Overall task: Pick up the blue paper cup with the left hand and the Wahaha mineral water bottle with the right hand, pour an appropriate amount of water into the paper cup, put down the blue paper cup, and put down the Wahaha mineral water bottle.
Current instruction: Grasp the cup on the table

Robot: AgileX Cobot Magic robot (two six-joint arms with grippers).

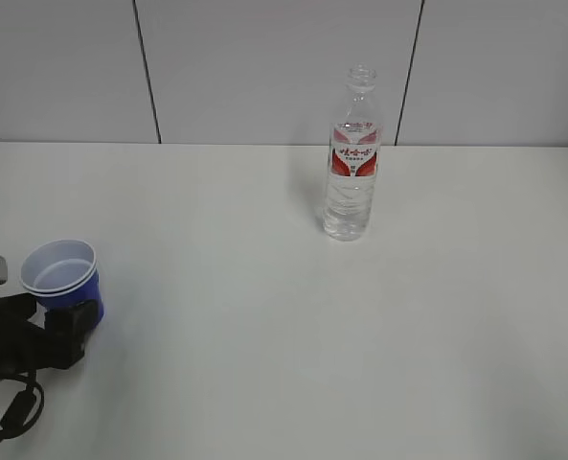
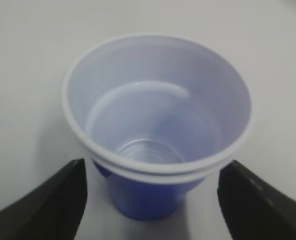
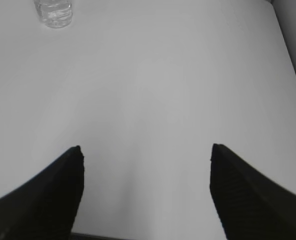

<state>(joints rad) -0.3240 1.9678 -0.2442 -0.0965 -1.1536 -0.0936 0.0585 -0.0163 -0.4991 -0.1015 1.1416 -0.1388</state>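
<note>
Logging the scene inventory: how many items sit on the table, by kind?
Paper cups: 1, the blue paper cup, though its double rim hints at two nested
Bottles: 1, the Wahaha mineral water bottle
Total: 2

— What do you have on the worktop [image 1: 264,316]?

— You have a plain white worktop running back to a grey panelled wall [image 1: 264,67]. Two things stand on it. The blue paper cup [image 1: 65,278] stands upright just ahead of your left hand [image 1: 58,326], between its fingers. The Wahaha mineral water bottle [image 1: 352,153] stands upright and uncapped, well ahead of your right hand [image 3: 145,165], off to its left.
</note>
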